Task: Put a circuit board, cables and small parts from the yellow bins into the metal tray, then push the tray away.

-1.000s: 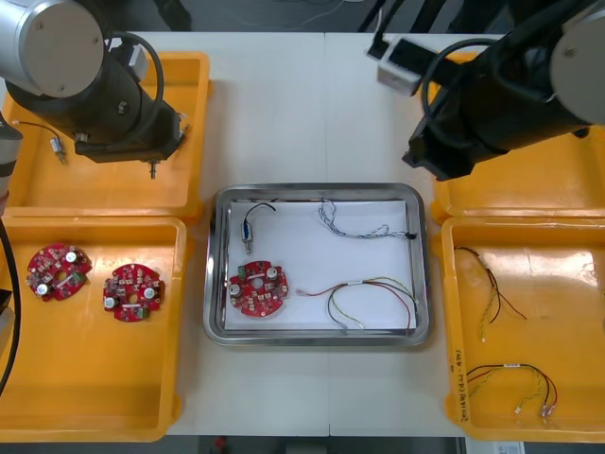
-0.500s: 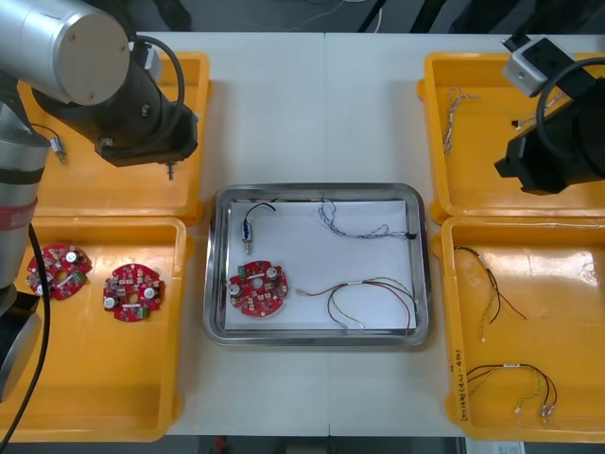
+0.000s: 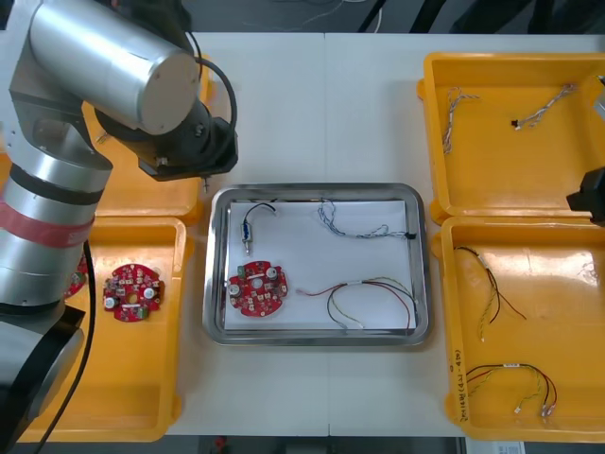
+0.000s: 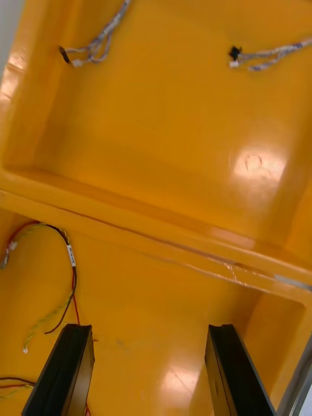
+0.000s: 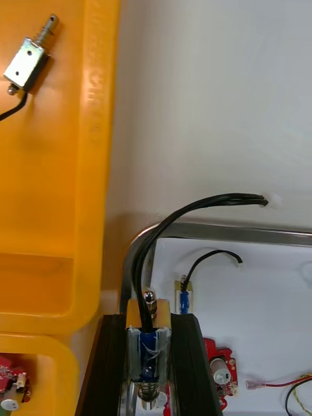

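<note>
- Tray (image 3: pixel 317 189) held a board (image 3: pixel 257 288), a small part (image 3: pixel 248 232) with a black lead, a twisted cable (image 3: pixel 364 227) and a red-yellow cable (image 3: pixel 369 298).
- Your left gripper (image 5: pixel 149 325) gripped a second part (image 5: pixel 148 351), black cable arching from it, at the tray corner nearest the far-left bin (image 5: pixel 52 162), where a loose part (image 5: pixel 29 58) lay.
- Your right gripper (image 4: pixel 148 331) hung with fingers spread and nothing between them, over the wall between the two right bins.
- Far-right bin (image 3: pixel 510 151) held two twisted cables; near-right bin (image 3: pixel 558 284) held two red-yellow ones.
- Near-left bin (image 3: pixel 95 378) showed one board (image 3: pixel 132 291) plainly; your left arm covered most of another (image 3: pixel 76 280).
</note>
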Motion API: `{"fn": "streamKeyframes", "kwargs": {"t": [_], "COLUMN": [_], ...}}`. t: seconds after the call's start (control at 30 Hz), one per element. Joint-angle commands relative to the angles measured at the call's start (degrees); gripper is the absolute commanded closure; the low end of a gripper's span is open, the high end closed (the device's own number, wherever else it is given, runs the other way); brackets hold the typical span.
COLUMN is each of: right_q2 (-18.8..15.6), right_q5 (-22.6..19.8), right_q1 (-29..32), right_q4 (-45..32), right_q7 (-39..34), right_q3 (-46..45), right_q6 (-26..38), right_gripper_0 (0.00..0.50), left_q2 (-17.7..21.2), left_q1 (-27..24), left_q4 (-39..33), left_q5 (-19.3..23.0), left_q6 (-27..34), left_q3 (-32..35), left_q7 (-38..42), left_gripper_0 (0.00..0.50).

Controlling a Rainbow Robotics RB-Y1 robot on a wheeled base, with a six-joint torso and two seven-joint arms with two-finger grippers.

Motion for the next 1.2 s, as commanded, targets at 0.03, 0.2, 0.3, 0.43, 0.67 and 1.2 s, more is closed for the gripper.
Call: {"fn": "streamKeyframes", "kwargs": {"t": [0.03,0.2,0.3,0.43,0.67,1.2], "right_q2": [-2.09,0.28,2.66,4.42,7.23,8.63], "right_q5": [0.82,1.44,1.87,3.19,4.25,3.81], "right_q1": [3.81,5.39,6.10,7.33,11.55,13.22], "right_q4": [-1.69,-1.69,-1.60,-1.60,-1.69,-1.69], "right_q7": [-2.61,-3.58,-3.75,-4.10,-4.63,-5.86], "right_q3": [-3.50,-5.35,-6.67,-7.11,-7.99,-8.60], "right_q6": [0.15,0.15,0.15,0.15,0.15,0.15], "right_gripper_0": [0.000,0.000,0.000,0.000,0.000,0.000], "left_q2": [-3.21,-4.01,-4.18,-4.18,-4.18,-4.27], "left_q1": [-0.16,-0.16,-0.16,-0.16,0.10,0.19], "left_q4": [-2.12,-2.03,-2.03,-1.77,-0.19,10.27], "left_q5": [-1.73,-1.91,-1.91,-1.64,-1.29,-2.79], "left_q6": [0.39,0.39,0.39,-0.28,-3.53,-13.20], "left_q3": [-3.22,-6.38,-8.49,-11.39,-14.91,-20.71], "left_q7": [6.57,8.06,10.87,14.04,15.80,17.55], "left_gripper_0": [0.500,0.500,0.500,0.500,0.500,0.500]}}
